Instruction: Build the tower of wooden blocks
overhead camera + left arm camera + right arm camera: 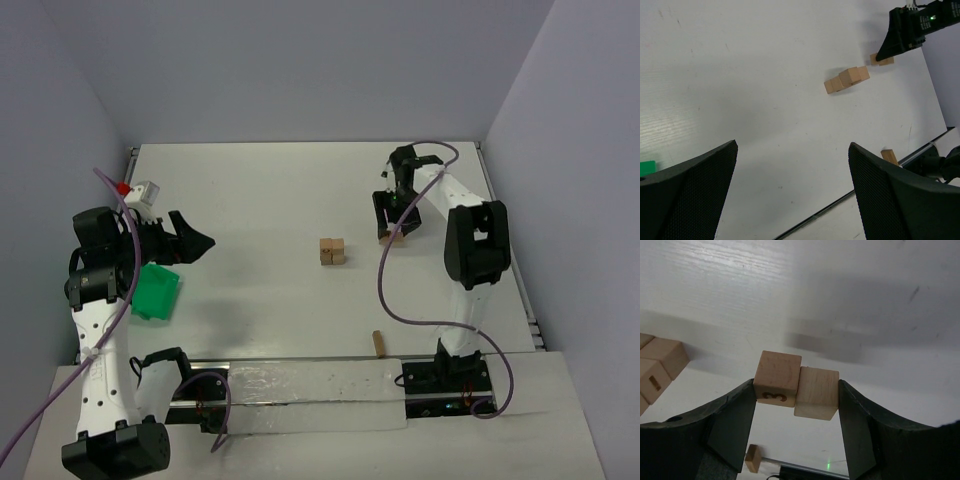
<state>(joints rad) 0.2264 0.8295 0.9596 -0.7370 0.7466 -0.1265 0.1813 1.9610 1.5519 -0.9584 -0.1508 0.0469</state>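
Observation:
The tower is a low cluster of tan wood blocks mid-table; it also shows in the left wrist view and at the left edge of the right wrist view. My right gripper is shut on two wood blocks side by side, one marked "3" and one plain, right of the tower. I cannot tell whether they touch the table. A lone block lies near the front edge. My left gripper is open and empty, far left of the tower.
A green plastic tray sits at the left by the left arm. A red object lies at the far left edge. A rail runs along the table's front edge between the arm bases.

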